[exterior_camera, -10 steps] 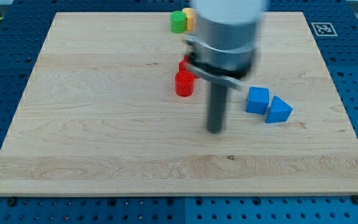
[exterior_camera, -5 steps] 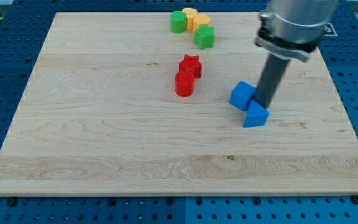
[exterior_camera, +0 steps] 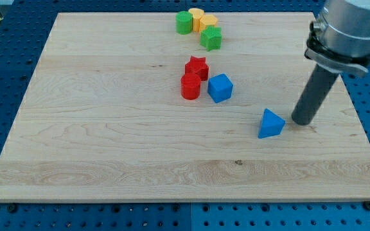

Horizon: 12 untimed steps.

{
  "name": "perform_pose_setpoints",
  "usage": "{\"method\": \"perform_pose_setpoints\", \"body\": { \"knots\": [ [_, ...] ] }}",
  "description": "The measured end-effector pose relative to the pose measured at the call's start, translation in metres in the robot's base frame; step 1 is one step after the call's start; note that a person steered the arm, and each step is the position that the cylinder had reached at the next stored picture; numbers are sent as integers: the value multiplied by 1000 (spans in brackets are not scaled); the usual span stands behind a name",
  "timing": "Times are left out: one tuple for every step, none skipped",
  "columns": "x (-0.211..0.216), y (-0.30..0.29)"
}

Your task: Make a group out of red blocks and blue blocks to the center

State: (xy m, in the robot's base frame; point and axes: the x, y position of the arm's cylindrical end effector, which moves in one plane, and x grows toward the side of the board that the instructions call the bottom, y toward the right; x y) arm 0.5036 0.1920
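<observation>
A red star block (exterior_camera: pixel 197 67) and a red cylinder (exterior_camera: pixel 190 86) sit together near the board's middle. A blue cube (exterior_camera: pixel 220 88) rests just to the right of the red cylinder, close to it. A blue triangular block (exterior_camera: pixel 270 123) lies apart, lower right of the cube. My tip (exterior_camera: pixel 302 121) is on the board just right of the blue triangular block, a small gap away.
A green cylinder (exterior_camera: pixel 184 22), a yellow block (exterior_camera: pixel 201 20) and a green star block (exterior_camera: pixel 211 38) cluster at the view's top edge of the wooden board (exterior_camera: pixel 95 128). The arm's grey body (exterior_camera: pixel 349 29) hangs over the upper right.
The blue cube has slid left to the red blocks. The blue triangular block shifted a little left and turned. My tip moved from left of the blue blocks to the right of the triangular block.
</observation>
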Motion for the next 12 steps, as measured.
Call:
{"method": "perform_pose_setpoints", "body": {
  "knots": [
    [16,-35],
    [16,-71],
    [14,-107],
    [14,-126],
    [9,-126],
    [-3,-126],
    [-19,-126],
    [-24,-126],
    [-28,-128],
    [-42,-139],
    [-38,-130],
    [-12,-88]
  ]
}}
